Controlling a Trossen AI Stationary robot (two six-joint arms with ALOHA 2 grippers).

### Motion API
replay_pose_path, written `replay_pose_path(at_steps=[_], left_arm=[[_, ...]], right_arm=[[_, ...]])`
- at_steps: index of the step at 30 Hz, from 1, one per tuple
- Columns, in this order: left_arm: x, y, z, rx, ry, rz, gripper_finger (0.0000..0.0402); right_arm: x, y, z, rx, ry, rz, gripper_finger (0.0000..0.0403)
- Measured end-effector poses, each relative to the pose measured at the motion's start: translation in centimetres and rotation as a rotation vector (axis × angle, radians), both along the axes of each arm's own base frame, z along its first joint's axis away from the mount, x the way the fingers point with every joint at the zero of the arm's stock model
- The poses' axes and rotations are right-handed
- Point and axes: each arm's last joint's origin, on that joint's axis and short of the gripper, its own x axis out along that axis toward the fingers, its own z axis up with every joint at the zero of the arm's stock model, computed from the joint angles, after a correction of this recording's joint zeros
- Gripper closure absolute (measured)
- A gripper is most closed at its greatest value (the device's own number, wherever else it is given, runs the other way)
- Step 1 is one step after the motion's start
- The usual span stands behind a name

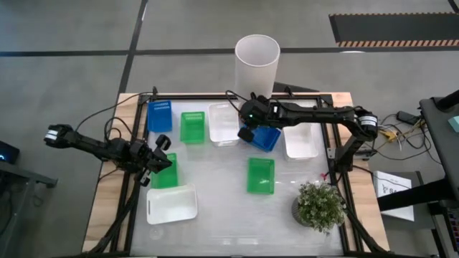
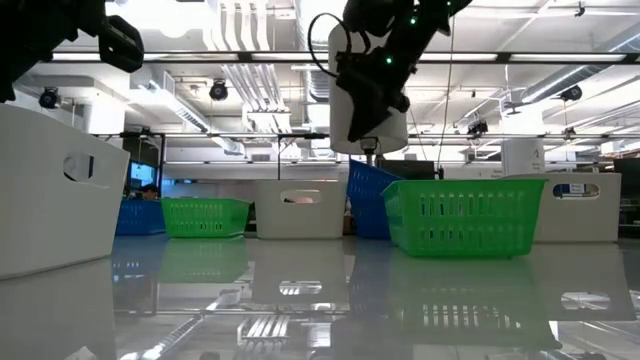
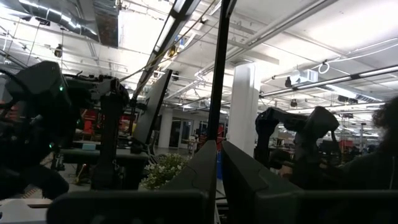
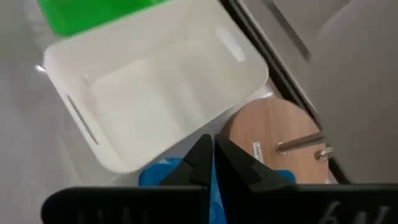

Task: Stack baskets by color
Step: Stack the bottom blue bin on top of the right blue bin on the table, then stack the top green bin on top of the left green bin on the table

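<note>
Both arms matte black, slim tubular links with chunkier joint housings. Left arm (image 1: 100, 147): white/grey banded collar at the base end, loose black cable looping alongside. Right arm (image 1: 315, 113): similar pale banded collar near the elbow, small green LEDs lit on the wrist housing, black cable trailing off it. Right pincer (image 4: 211, 163): two flat dark tapered fingers on a black crossbar.

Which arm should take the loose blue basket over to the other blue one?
Right. The right gripper is already shut on the tilted blue basket; the left gripper sits shut over a green basket, away from both blues.
</note>
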Motion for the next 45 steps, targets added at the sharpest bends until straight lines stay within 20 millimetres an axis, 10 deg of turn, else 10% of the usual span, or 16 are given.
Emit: replay_pose_path(at_steps=[11,22,45], left_arm=[[0.0,0.0,0.0,0.0,0.0,0.0,0.0395],[0.0,0.0,0.0,0.0,0.003,-0.001,0.0395],[2.5,0.2,-0.8,-0.155,0.199,0.203,0.0395]], right_arm=[[1.0,0.1,-3.4,0.017,0.057,-0.019,0.0394],[0.6,1.4,-2.4,0.016,0.061,0.012,0.0394],[-4.0,13.9,0.2,-0.117,-0.025,0.351,0.0394]])
